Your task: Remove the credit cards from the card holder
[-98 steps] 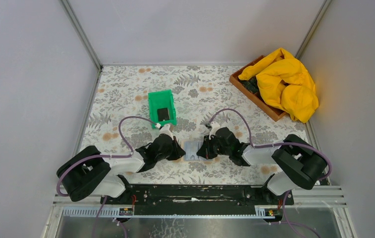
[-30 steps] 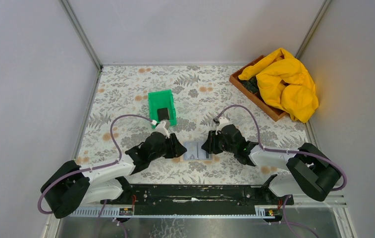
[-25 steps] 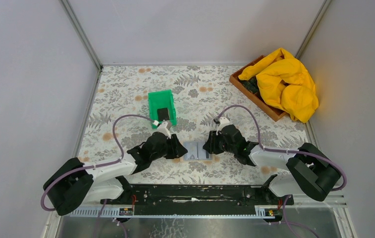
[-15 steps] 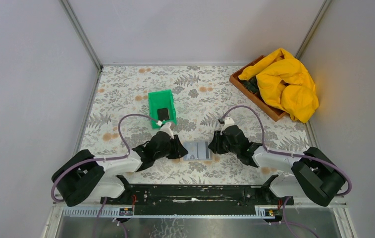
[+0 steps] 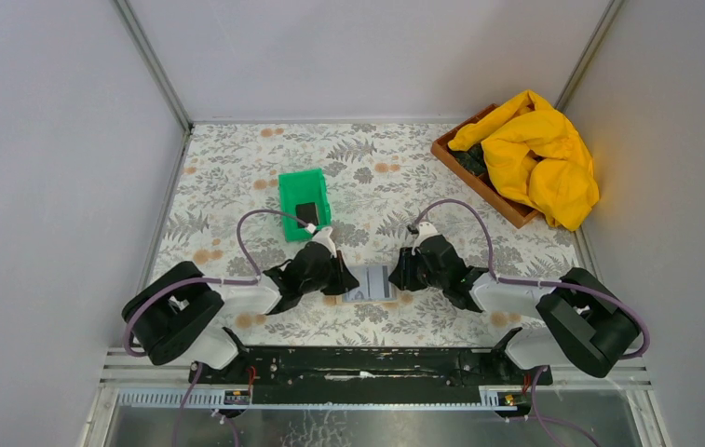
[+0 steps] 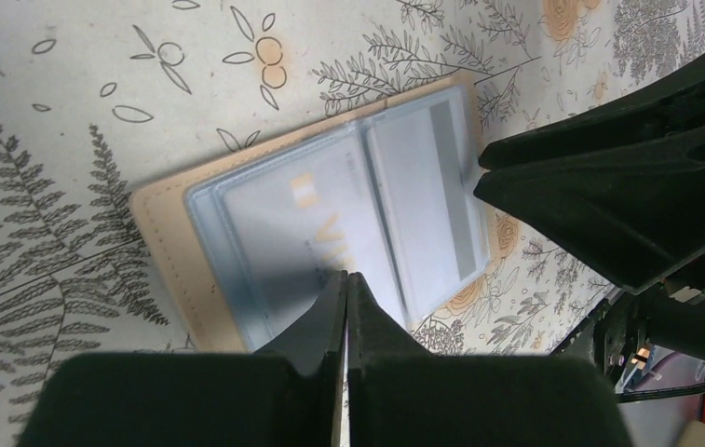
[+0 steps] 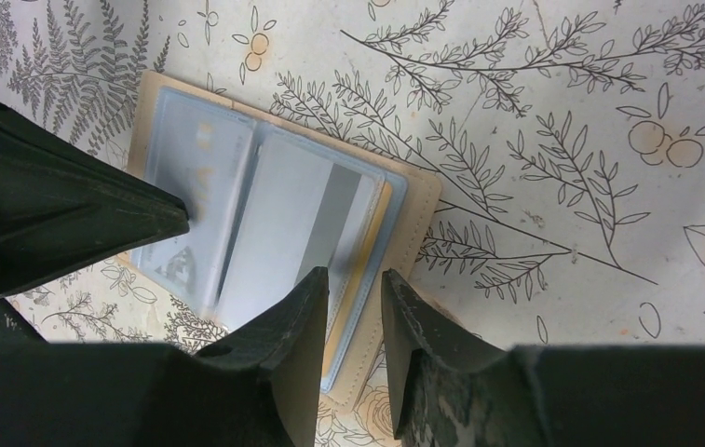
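The card holder (image 5: 370, 282) lies open and flat on the floral table between the two grippers, tan outside with blue-grey lining (image 6: 227, 270). One credit card with gold lettering (image 6: 302, 219) sits in its left pocket. A greyish card with a dark stripe (image 7: 306, 219) sits in the right pocket, above a yellow-tan edge (image 7: 367, 270). My left gripper (image 6: 345, 277) is shut, its tips pressed down on the left panel with nothing between them. My right gripper (image 7: 353, 275) stands open, its fingers astride the holder's right edge. A black card (image 5: 306, 213) lies in the green bin (image 5: 291, 189).
A wooden tray (image 5: 479, 183) holding a yellow cloth (image 5: 539, 158) stands at the back right corner. Grey walls enclose the table on three sides. A black rail (image 5: 367, 361) runs along the near edge, by the arm bases.
My left gripper has closed and slid right onto the holder's left panel. The right gripper has shifted slightly, still at the holder's right edge.
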Available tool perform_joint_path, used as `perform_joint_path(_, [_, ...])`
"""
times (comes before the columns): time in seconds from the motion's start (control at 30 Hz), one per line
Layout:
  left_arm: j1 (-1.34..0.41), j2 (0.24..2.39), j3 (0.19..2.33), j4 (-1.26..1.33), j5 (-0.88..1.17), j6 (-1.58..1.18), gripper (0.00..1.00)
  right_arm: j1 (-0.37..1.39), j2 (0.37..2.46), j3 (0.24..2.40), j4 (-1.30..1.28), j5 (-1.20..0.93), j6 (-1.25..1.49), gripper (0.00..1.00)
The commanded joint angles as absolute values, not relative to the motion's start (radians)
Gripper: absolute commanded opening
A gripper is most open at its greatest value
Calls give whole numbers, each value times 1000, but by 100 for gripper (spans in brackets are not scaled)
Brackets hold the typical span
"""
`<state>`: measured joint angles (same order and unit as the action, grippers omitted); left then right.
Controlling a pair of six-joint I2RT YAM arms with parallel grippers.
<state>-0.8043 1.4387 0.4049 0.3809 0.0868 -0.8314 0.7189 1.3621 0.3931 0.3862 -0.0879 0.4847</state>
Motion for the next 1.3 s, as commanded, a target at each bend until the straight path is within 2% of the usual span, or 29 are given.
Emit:
perform_joint_path(0.0, [-806, 1482, 413, 440, 91, -826, 0, 716, 1368, 395, 410, -131, 476, 35])
perform_joint_path(0.47, [-805, 1526, 409, 447, 85, -828, 0, 717, 1310, 354, 477, -148, 484, 35])
perform_joint_path(0.8, [-806, 1534, 405, 448, 85, -830, 0, 718, 1367, 362, 504, -204, 496, 46])
perform_joint_path(1.27, [-806, 1518, 383, 449, 78, -831, 0, 717, 1430, 371, 594, -323, 544, 51])
